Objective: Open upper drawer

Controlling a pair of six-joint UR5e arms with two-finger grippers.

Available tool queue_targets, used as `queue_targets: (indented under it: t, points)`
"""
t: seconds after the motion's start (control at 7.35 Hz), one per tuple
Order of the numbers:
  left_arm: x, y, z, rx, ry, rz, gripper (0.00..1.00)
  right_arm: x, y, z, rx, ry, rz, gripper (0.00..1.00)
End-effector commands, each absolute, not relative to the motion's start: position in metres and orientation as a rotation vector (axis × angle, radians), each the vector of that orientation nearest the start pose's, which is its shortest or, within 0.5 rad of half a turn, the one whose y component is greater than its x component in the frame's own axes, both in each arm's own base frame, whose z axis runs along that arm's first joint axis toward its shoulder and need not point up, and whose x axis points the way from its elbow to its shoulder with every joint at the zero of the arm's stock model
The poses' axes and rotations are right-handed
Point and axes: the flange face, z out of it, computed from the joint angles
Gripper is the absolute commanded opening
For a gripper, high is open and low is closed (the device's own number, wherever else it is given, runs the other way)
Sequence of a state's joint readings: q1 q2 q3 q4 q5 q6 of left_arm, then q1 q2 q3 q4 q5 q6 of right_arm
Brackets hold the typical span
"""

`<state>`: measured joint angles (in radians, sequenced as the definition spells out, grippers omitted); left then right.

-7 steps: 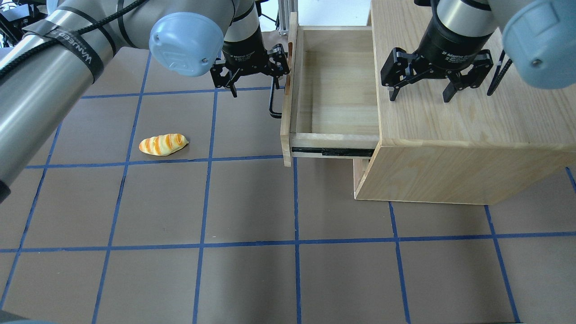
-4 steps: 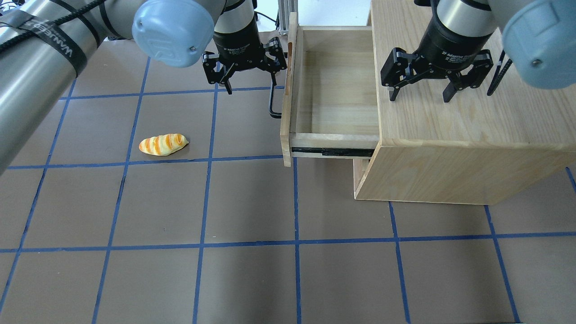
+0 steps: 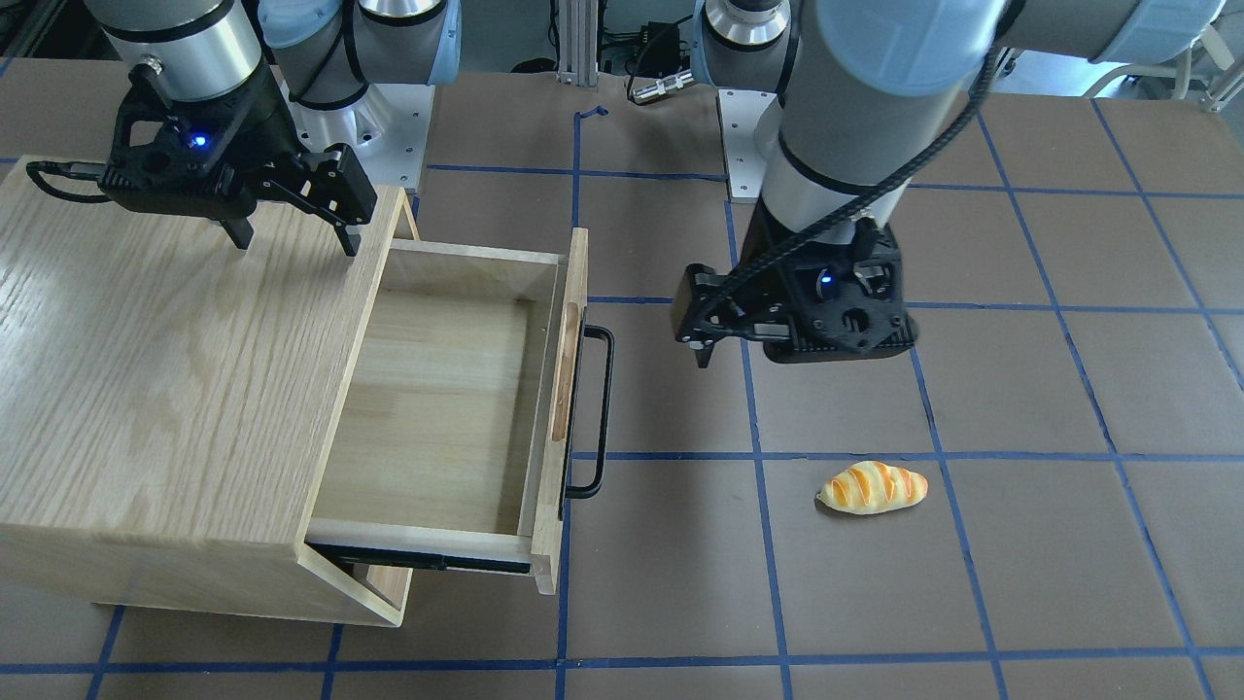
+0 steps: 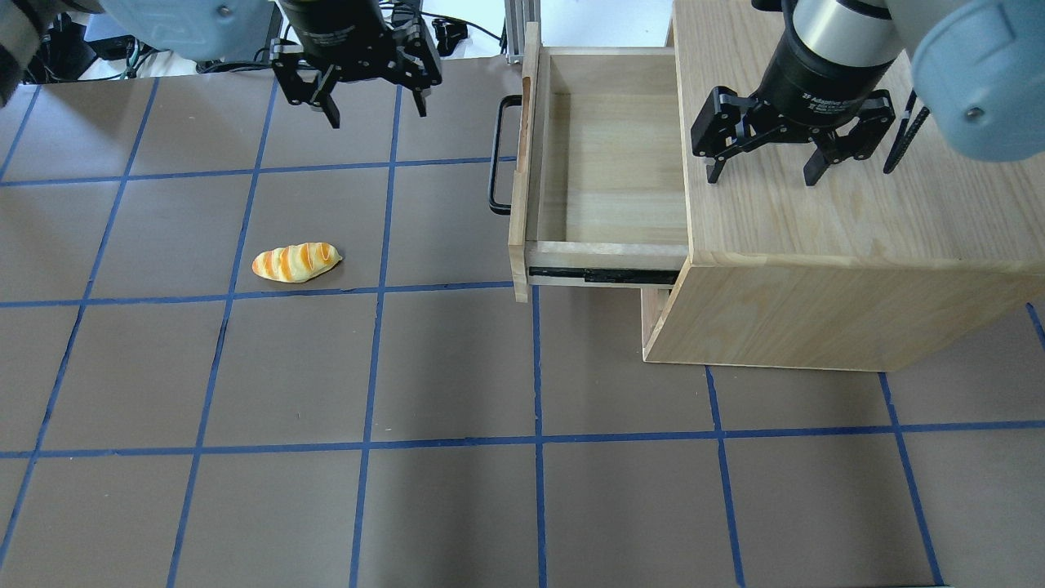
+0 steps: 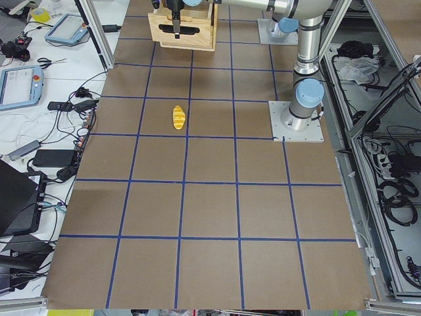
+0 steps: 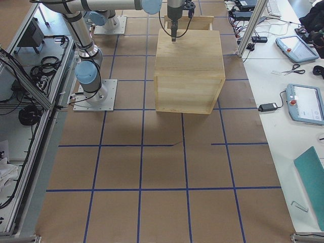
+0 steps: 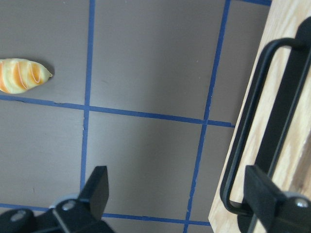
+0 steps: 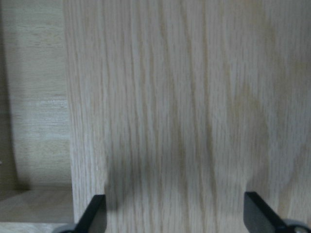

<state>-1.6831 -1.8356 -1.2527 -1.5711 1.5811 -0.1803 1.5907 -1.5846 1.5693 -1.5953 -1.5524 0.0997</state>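
upper drawer (image 4: pixel 612 192): stands far out of cabinet (image 4: pixel 857 237), empty, black handle (image 4: pixel 495 155) free | left gripper (image 4: pixel 378 114): jaws spread, holding nothing, over table (image 4: pixel 457 367), apart from handle | right gripper (image 4: pixel 763 175): jaws spread above cabinet top, body printed "2F Adaptive" | bread (image 4: pixel 295 262) on table

Room to pass is left on the desk (image 4: pixel 441 367) between the handle (image 4: pixel 491 155) and the bread roll (image 4: pixel 295 262), which are well apart. Behind the handle, the way is blocked by the pulled-out drawer (image 4: pixel 608 163) and the cabinet (image 4: pixel 857 229).

One cabinet (image 4: pixel 816 220), one drawer (image 4: pixel 612 163), one roll (image 4: pixel 295 262)
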Motion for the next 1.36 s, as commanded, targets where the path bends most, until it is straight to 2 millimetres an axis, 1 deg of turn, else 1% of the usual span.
queue_targets:
  t: [0.0,0.14,0.27,0.41,0.54,0.82,1.09,1.22]
  points:
    - [-0.134,-0.592,0.514,-0.028,3.117,-0.108,1.0,0.145,-0.487,0.498,0.124,3.118,-0.06,1.0]
    - [-0.118,-0.591,0.505,0.006,3.107,-0.078,1.0,0.145,-0.487,0.498,0.124,3.118,-0.06,1.0]
    - [-0.094,-0.589,0.487,0.002,3.114,-0.053,1.0,0.145,-0.487,0.498,0.124,3.118,-0.06,1.0]
    - [-0.08,-0.586,0.484,-0.018,3.109,-0.079,1.0,0.145,-0.487,0.498,0.124,3.118,-0.06,1.0]
    - [-0.079,-0.578,0.492,-0.019,3.098,-0.097,1.0,0.145,-0.487,0.498,0.124,3.118,-0.06,1.0]
    - [-0.087,-0.563,0.506,0.003,3.1,-0.114,1.0,0.145,-0.487,0.498,0.124,3.118,-0.06,1.0]
    - [-0.089,-0.547,0.502,0.006,3.104,-0.099,1.0,0.145,-0.487,0.498,0.124,3.116,-0.06,1.0]
    - [-0.09,-0.543,0.5,0.008,3.109,-0.094,1.0,0.145,-0.487,0.498,0.124,3.118,-0.06,1.0]
